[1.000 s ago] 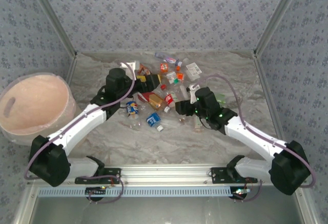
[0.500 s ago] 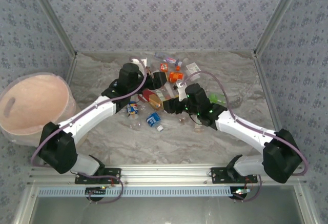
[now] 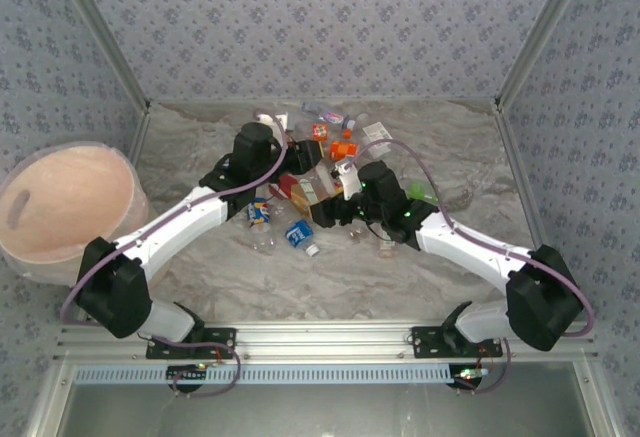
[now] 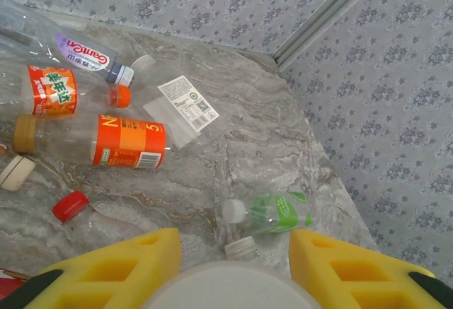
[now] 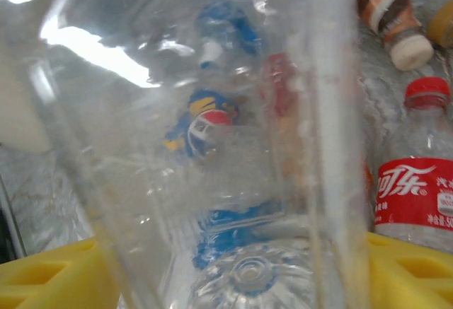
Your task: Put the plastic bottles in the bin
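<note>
A clear bottle [image 4: 85, 56] reads "Ganten" (a red-capped bottle [image 5: 414, 189] bears Coca-Cola script).

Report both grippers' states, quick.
Left gripper: closed on a white-topped object, probably a bottle.
Right gripper: astride a clear bottle; gripped or not cannot be told.

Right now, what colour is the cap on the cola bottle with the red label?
Red; the cap shows best in the right wrist view.

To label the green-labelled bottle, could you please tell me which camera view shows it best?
The left wrist view: the green-labelled bottle lies whole and unobstructed on the table, white cap visible. The top external view gives a small green patch beside the right arm.
</note>
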Controlling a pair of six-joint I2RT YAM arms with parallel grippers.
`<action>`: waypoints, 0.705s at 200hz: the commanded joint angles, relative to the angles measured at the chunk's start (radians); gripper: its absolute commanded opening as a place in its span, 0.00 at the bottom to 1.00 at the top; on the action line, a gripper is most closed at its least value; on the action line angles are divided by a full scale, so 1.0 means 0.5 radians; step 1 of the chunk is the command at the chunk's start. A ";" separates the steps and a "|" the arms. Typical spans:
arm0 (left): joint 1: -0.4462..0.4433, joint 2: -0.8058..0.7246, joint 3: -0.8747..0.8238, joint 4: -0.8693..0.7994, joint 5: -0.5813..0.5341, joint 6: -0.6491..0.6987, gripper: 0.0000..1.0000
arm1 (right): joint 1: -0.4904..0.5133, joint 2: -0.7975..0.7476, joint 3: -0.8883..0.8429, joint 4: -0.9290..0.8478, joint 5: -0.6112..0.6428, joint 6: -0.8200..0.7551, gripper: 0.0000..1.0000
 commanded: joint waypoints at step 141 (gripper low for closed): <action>0.428 -0.759 0.272 -0.793 -0.627 0.387 0.43 | -0.423 -0.470 -0.290 0.655 0.854 -0.011 1.00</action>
